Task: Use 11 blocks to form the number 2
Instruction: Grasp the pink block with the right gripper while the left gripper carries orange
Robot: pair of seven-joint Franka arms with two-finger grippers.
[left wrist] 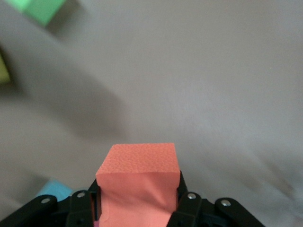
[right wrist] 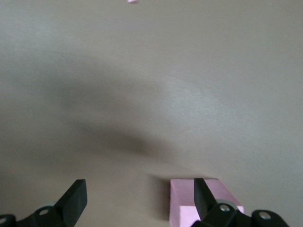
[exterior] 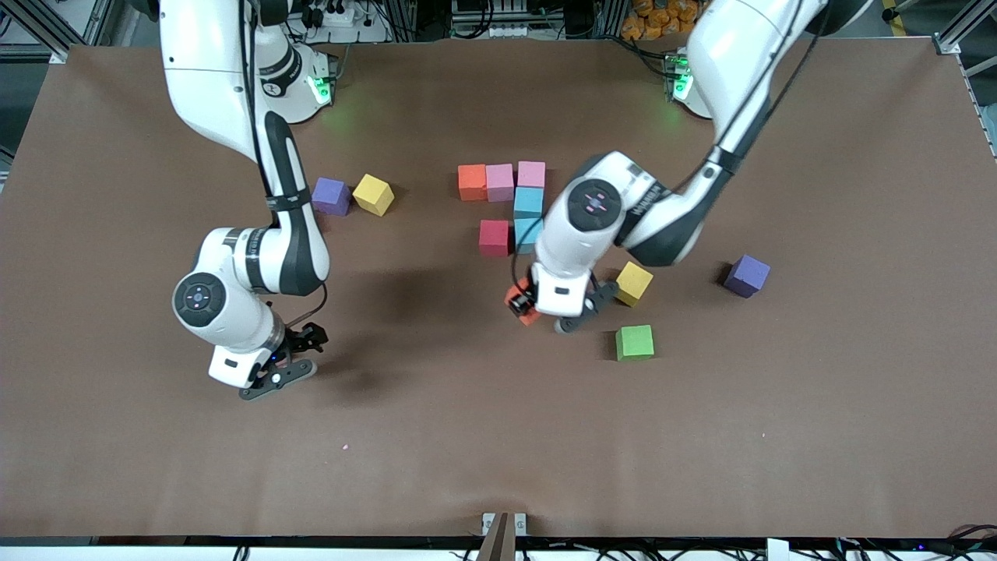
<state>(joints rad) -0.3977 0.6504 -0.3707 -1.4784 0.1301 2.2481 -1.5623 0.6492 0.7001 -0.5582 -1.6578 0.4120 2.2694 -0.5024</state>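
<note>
Now the left gripper (exterior: 523, 304) pinches an orange block (left wrist: 140, 182) (squeezed between its fingers) above the table (exterior: 779, 436), near the red block (exterior: 494, 238) and the green block (exterior: 635, 342). Toward its own end, the right gripper (right wrist: 137, 201) is in motion, spread wide beside a pink block (right wrist: 182, 203).

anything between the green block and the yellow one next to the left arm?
Nothing: in the front view, only bare table separates the green block from the yellow block. The left gripper, holding an orange block, is beside that gap.
</note>
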